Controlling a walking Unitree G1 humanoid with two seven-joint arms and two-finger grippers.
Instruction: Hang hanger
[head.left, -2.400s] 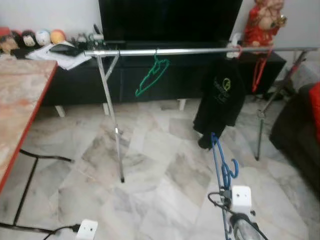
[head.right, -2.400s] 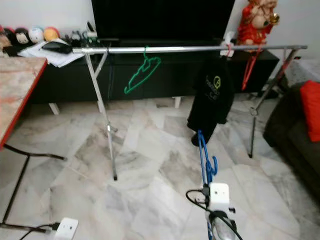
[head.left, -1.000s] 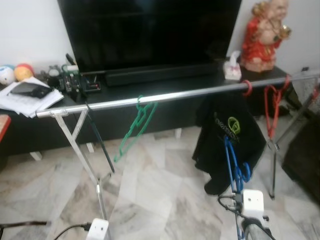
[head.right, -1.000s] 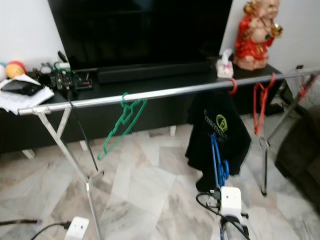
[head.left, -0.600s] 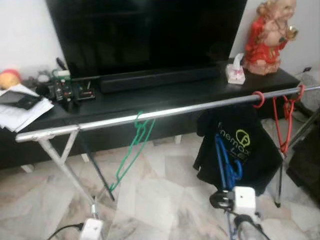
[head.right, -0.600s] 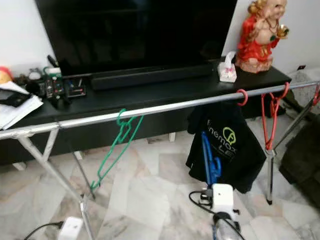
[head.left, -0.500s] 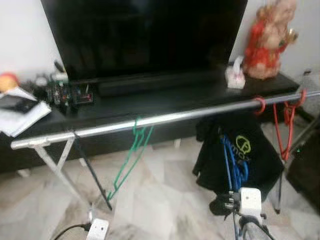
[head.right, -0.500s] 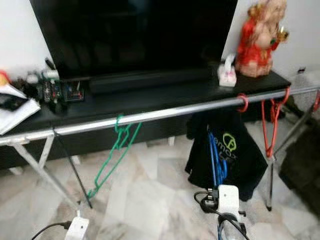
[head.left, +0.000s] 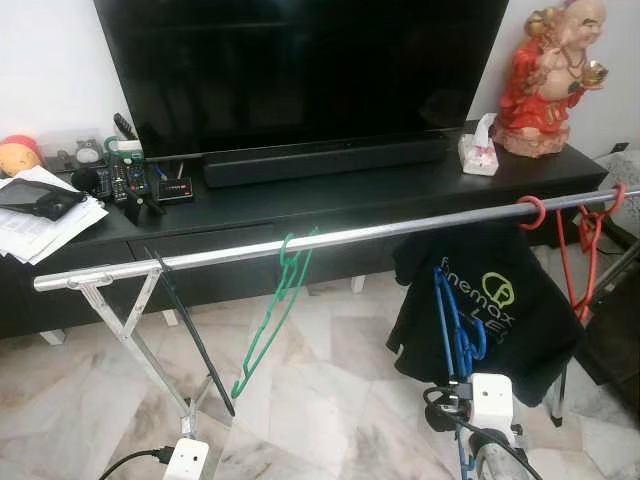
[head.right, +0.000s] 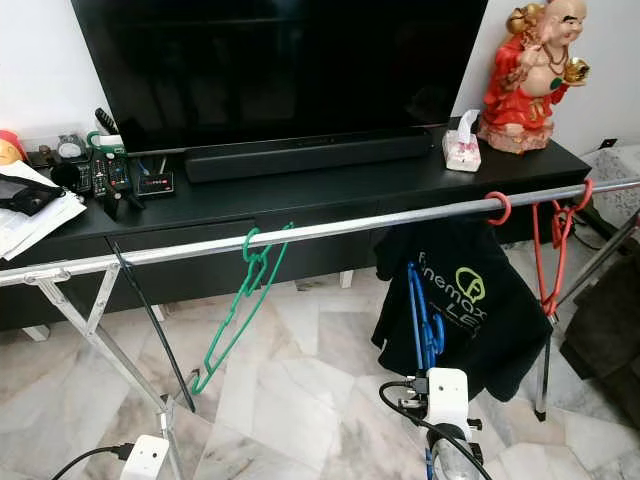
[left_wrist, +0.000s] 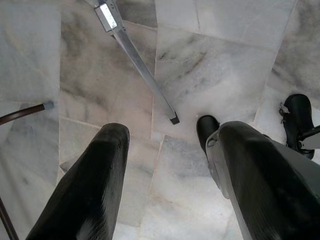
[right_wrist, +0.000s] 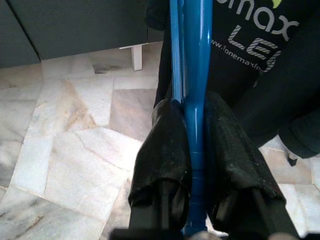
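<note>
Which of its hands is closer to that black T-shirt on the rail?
Right. The right gripper, clamping the blue hanger, is just in front of the T-shirt. The left gripper hangs low over the floor, open.

Rail (head.left: 330, 236): shiny bare metal. Blue hanger (right_wrist: 189, 65): smooth glossy plastic. Black shirt (head.right: 470, 300): matt cloth w/ printed logo. Floor (left_wrist: 210, 75): polished veined marble. Right gripper (right_wrist: 194, 142) fingers: matt, slightly grainy black.

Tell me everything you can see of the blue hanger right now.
The blue hanger is a thin, glossy, plastic-looking frame held roughly upright by the right claw, whose two black fingers pinch its bar from both sides. Its hook curls at the side. It is below the silver rail, not on it, in front of the hanging black shirt and above the marble floor.
</note>
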